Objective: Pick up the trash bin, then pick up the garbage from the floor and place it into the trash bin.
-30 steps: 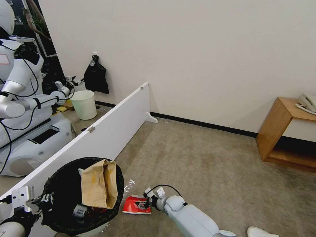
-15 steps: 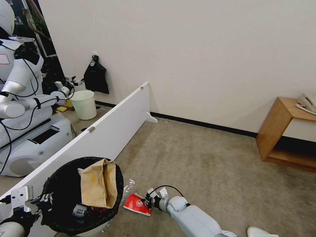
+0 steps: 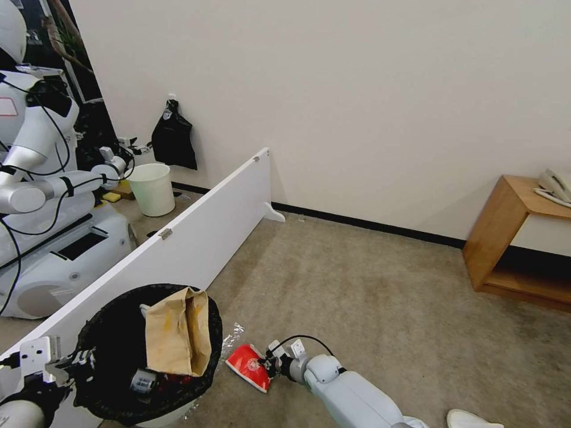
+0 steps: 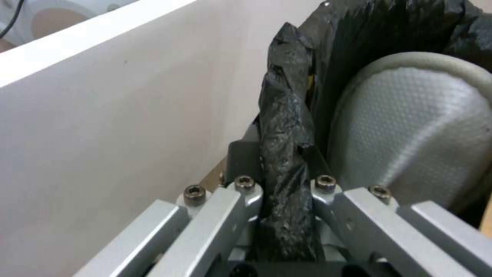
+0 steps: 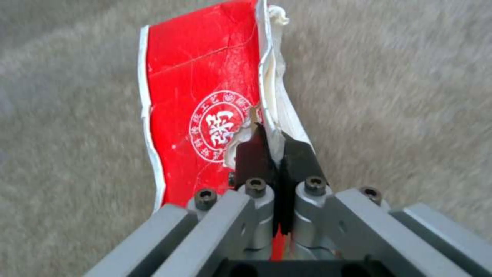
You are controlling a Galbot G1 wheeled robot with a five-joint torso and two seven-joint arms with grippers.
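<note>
The trash bin (image 3: 101, 348), lined with a black bag, hangs at the lower left, and my left gripper (image 3: 76, 360) is shut on its rim. The left wrist view has the bag-covered rim (image 4: 287, 127) pinched in the left gripper (image 4: 284, 188), beside a long white board (image 4: 410, 134). A crumpled brown paper bag (image 3: 176, 339) sticks out of the bin. My right gripper (image 3: 269, 364) is shut on the edge of a red-white packet (image 3: 247, 364), held tilted just above the floor (image 3: 369, 297). In the right wrist view that gripper (image 5: 274, 148) clamps the packet (image 5: 200, 96).
A long white board (image 3: 196, 238) stands on the carpet just left of the bin. A clear wrapper (image 3: 232, 334) lies beside the bin, a white slipper (image 3: 470, 419) at the bottom right. A wooden side table (image 3: 505, 238) stands at right; another robot (image 3: 41, 178) and a pale bucket (image 3: 153, 189) lie beyond the board.
The red-white packet lay flat on the carpet; the right gripper has shut on its edge, so it is now tilted. The bin and left gripper have barely moved.
</note>
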